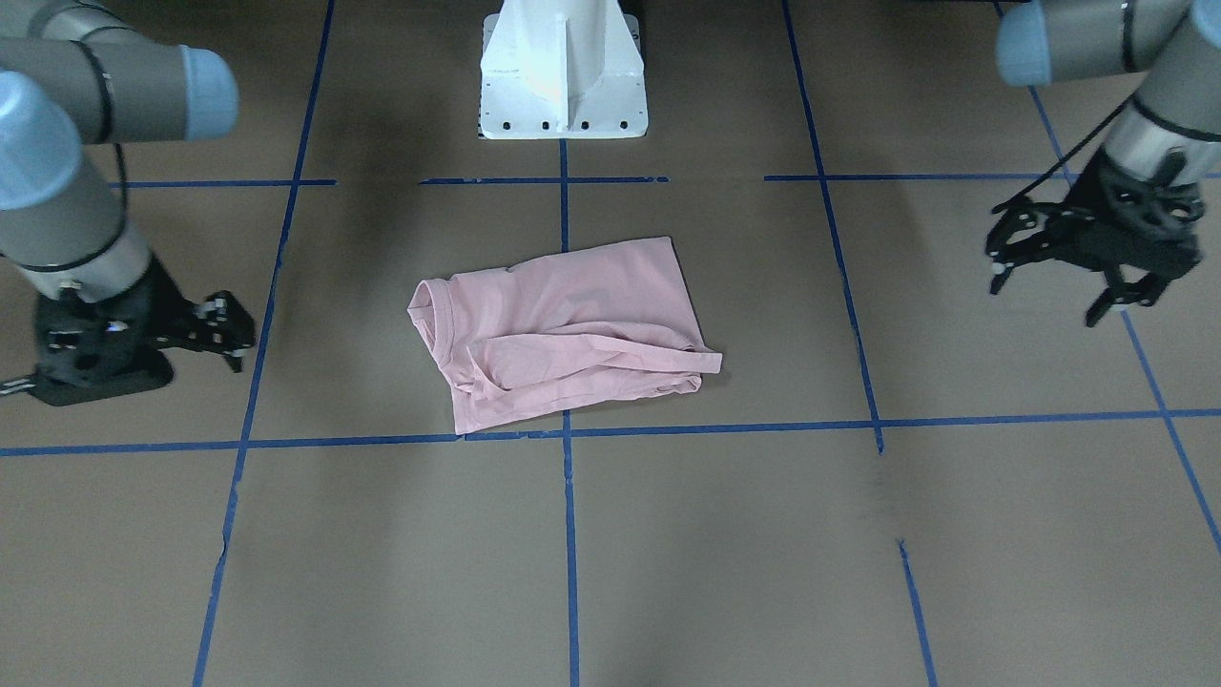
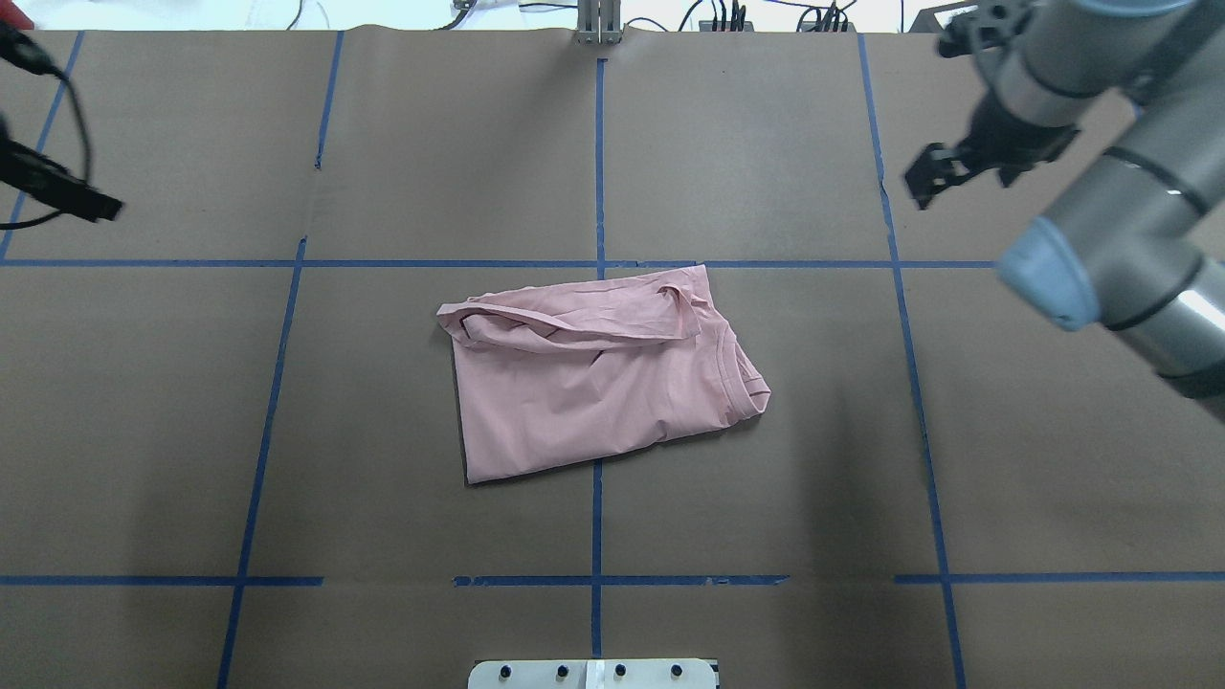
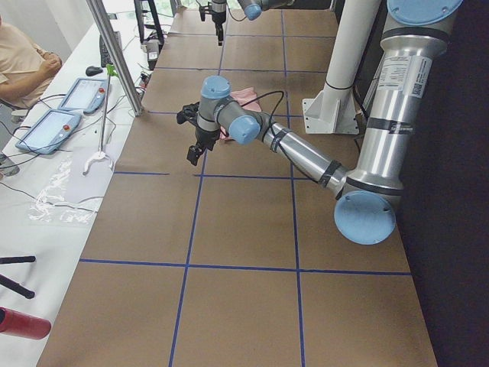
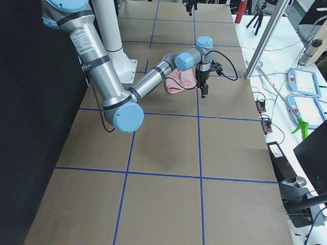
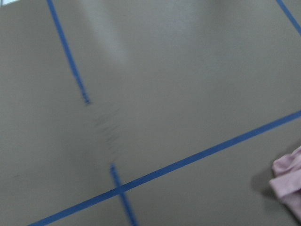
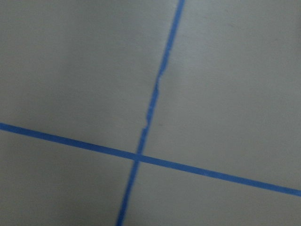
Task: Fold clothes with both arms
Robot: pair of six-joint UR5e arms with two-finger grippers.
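Note:
The pale pink T-shirt [image 1: 563, 334] lies folded into a rough rectangle at the middle of the brown table, plain side up, collar toward my right, a sleeve folded across its far edge. It also shows in the overhead view [image 2: 593, 378]. My left gripper [image 1: 1047, 296] hangs open and empty above the table, well off the shirt's left side; one of its fingers [image 2: 96, 203] shows at the overhead view's left edge. My right gripper [image 1: 229, 334] is open and empty, well off the shirt's right side; it also shows in the overhead view [image 2: 957, 177].
The white pedestal base [image 1: 563, 86] stands behind the shirt on my side. Blue tape lines [image 2: 598, 172] grid the table. Beyond the table's far edge are a metal post [image 3: 114, 53], tablets [image 3: 80, 95] and a seated person [image 3: 23, 61].

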